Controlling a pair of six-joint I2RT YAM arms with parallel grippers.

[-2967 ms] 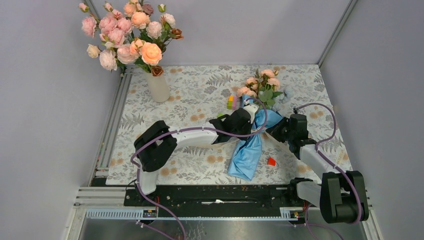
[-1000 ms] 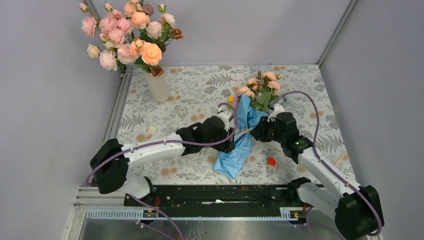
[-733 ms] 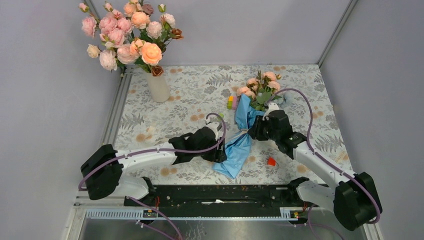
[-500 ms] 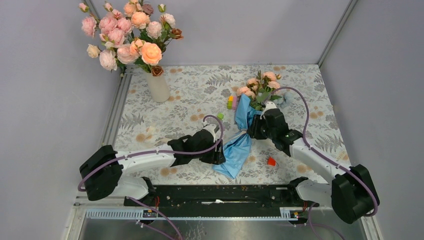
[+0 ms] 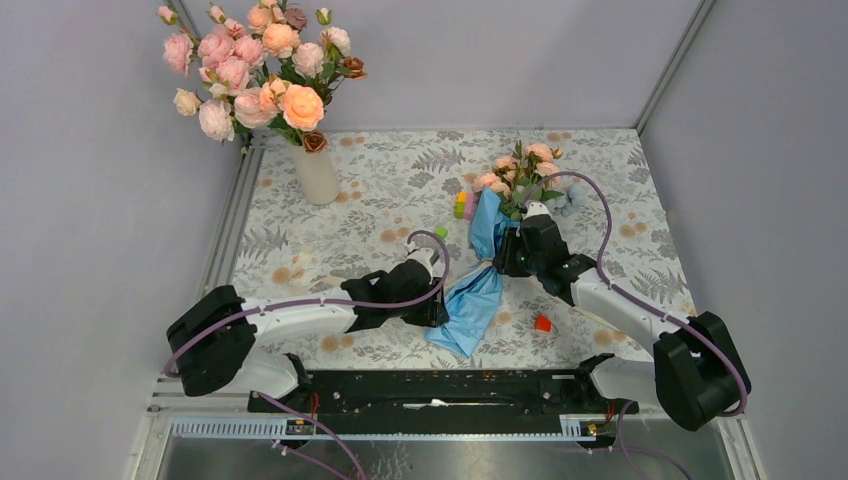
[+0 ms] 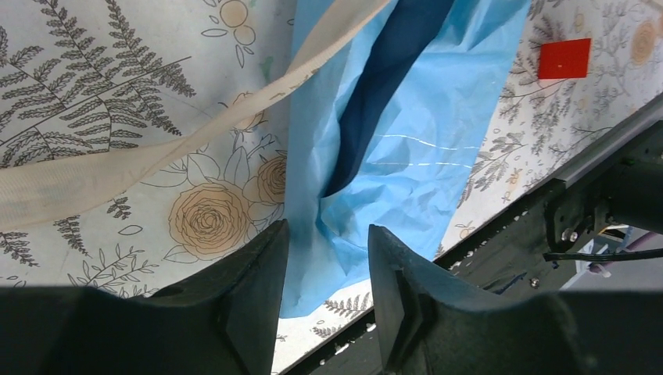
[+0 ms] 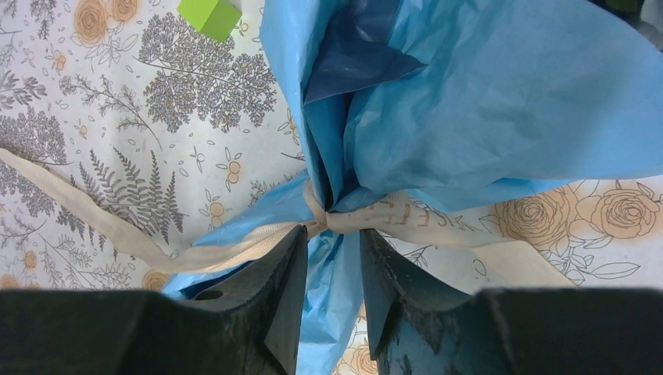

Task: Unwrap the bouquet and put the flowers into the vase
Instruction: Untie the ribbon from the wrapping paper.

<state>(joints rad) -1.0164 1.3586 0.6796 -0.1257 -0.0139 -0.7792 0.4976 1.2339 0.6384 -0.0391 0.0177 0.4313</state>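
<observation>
You have open table (image 5: 400,170) leftward toward the vase (image 5: 317,172); the right wall (image 5: 760,200) stands near. 1 red block (image 5: 542,322) sits beside the bouquet (image 5: 484,220) (cream ribbon (image 7: 391,212) knotted), centre-right, blue paper crumpled. Your left gripper (image 6: 324,289) jaws spread over its tail; right gripper (image 7: 330,301) straddles the knot, grip indeterminate.

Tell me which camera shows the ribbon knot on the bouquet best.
The right wrist view: the ribbon knot sits large and centred. Left wrist shows only a loose ribbon tail; top external shows the bouquet, knot too small.
</observation>
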